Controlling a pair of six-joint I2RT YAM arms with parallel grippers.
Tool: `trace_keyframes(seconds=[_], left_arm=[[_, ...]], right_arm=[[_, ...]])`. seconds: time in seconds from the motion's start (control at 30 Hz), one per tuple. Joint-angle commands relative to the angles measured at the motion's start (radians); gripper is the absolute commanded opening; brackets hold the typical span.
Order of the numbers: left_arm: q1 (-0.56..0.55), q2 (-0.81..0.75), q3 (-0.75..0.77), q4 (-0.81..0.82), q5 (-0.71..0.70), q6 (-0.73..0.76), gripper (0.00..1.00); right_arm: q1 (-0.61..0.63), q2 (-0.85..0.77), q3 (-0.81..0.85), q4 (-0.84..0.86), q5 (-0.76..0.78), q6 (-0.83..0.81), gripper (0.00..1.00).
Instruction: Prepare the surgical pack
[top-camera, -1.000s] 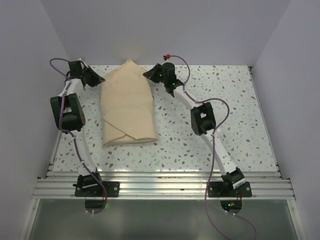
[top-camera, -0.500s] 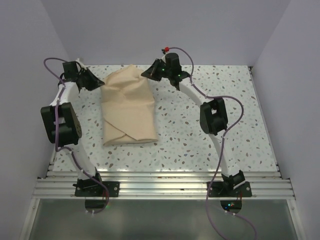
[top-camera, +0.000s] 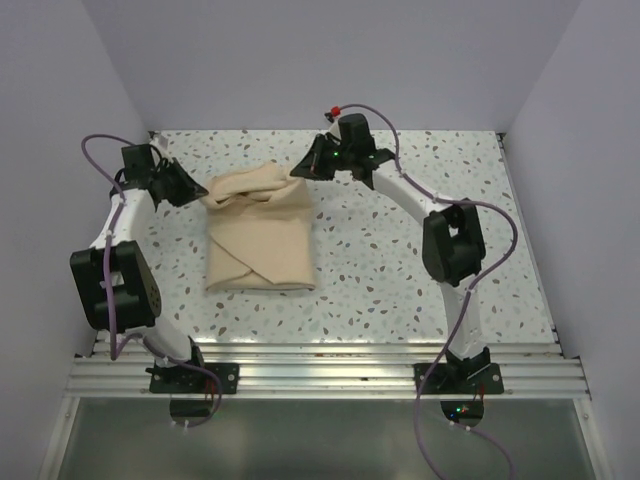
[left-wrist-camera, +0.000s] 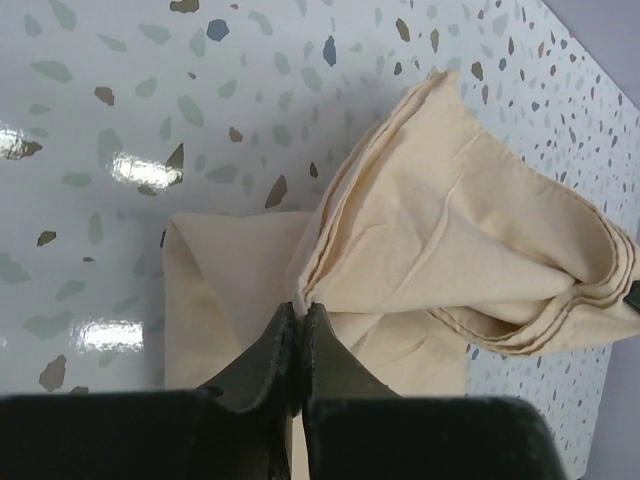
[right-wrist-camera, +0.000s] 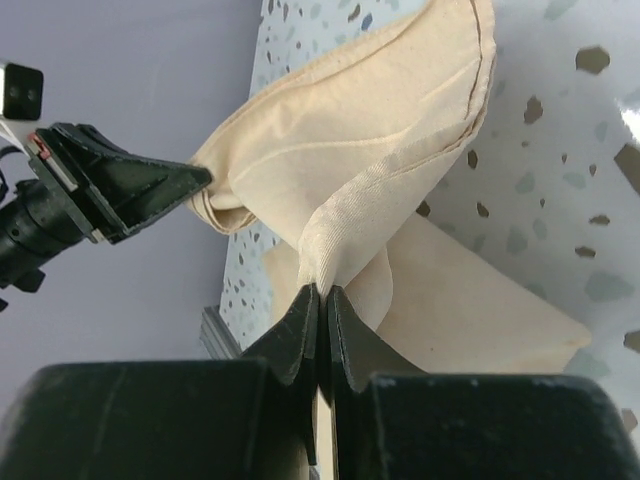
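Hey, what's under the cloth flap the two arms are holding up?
Under the raised flap, only more of the folded tan wrap shows, lying flat on the table. Whatever is wrapped inside is fully covered, so the contents cannot be seen.

Inside of wrap sheet (top-camera: 258, 240) hidden by own folds (contents untellable).

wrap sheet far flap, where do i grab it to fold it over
Pinch the far flap at its two outer hemmed edges, coming in from left and right, as the left gripper and right gripper do; the layered hems bunch thin.
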Motion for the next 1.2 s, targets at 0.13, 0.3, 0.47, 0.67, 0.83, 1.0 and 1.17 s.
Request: trace_keyframes(seconds=[0.13,0.3,0.47,0.67,0.83,1.0,1.17], left_arm=[[0.009,-0.108,-0.088,-0.073,-0.08,0.06,0.0],[0.009,-0.148,-0.146,-0.126,-0.152,0.086,0.0],[0.009,-0.195,-0.235,-0.142,-0.165,0.104,0.0],[0.009,-0.221,-0.321,-0.179,-0.181,0.109,0.0],[0.009,-0.226,-0.384,-0.195,-0.209,0.118,0.0],[0.008,-0.215,-0.396,-0.185,-0.207,0.132,0.0],[0.009,-0.214,-0.401,-0.18,-0.198,0.153,0.0]], right_arm=[[0.013,-0.211,-0.194,-0.042,-0.06,-0.075,0.0],[0.051,-0.26,-0.349,-0.049,-0.07,-0.098,0.0],[0.079,-0.288,-0.454,-0.077,-0.069,-0.138,0.0],[0.082,-0.318,-0.56,-0.169,-0.04,-0.226,0.0],[0.082,-0.332,-0.608,-0.246,-0.001,-0.314,0.0],[0.084,-0.331,-0.499,-0.205,0.048,-0.386,0.44],[0.084,-0.219,-0.288,-0.157,0.051,-0.414,0.7]])
